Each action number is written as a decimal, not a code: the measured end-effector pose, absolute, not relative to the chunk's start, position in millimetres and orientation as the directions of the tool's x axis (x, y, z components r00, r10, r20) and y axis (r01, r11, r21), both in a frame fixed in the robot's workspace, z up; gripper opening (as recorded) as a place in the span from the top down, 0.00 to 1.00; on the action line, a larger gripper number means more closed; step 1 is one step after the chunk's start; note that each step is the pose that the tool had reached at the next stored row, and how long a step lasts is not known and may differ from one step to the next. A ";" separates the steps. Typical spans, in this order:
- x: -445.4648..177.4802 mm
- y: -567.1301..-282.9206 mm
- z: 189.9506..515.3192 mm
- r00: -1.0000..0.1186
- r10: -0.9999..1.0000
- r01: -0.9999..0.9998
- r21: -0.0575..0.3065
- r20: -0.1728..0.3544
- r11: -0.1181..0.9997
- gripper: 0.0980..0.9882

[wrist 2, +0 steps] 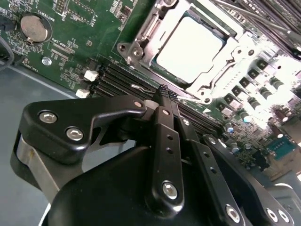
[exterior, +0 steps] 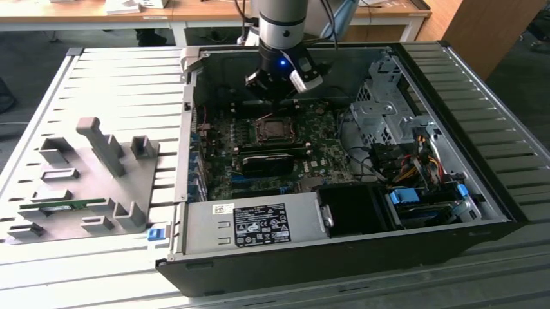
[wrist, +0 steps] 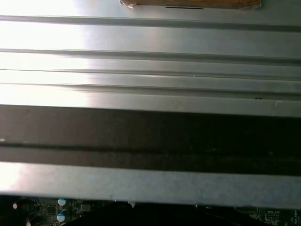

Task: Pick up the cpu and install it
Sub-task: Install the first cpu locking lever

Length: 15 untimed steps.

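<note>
**Already seated: cpu in its socket**

We see the cpu (wrist 2: 188,49) lying flat inside the socket (wrist 2: 141,35) on the motherboard (wrist 2: 70,52), its pale metal top facing up and the socket's frame around it. In the exterior view the end effector (exterior: 282,87) hangs inside the open case (exterior: 344,257), just above the board and near the socket (exterior: 273,131). In the second wrist view its fingers (wrist 2: 164,141) are pressed together with nothing between them, beside the cpu and not touching it. A grey fixture (exterior: 86,187) rests on the slatted tabletop (exterior: 112,84), at the exterior view's left.
</note>
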<state>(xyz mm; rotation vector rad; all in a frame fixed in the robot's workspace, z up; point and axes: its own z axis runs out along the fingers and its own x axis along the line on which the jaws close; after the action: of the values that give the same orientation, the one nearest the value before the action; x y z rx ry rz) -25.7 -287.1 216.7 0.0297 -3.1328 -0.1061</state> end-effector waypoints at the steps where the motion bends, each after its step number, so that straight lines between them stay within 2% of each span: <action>1: -24.7 -287.1 216.1 -1.000 -0.019 -0.019 0.068 0.006 0.998 0.99; 15: -15.3 -286.4 207.0 -1.000 -0.019 -0.019 0.067 0.008 0.998 0.99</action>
<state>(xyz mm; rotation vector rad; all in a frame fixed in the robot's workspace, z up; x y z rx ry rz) -15.3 -286.4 207.0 0.0296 -3.1312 -0.1050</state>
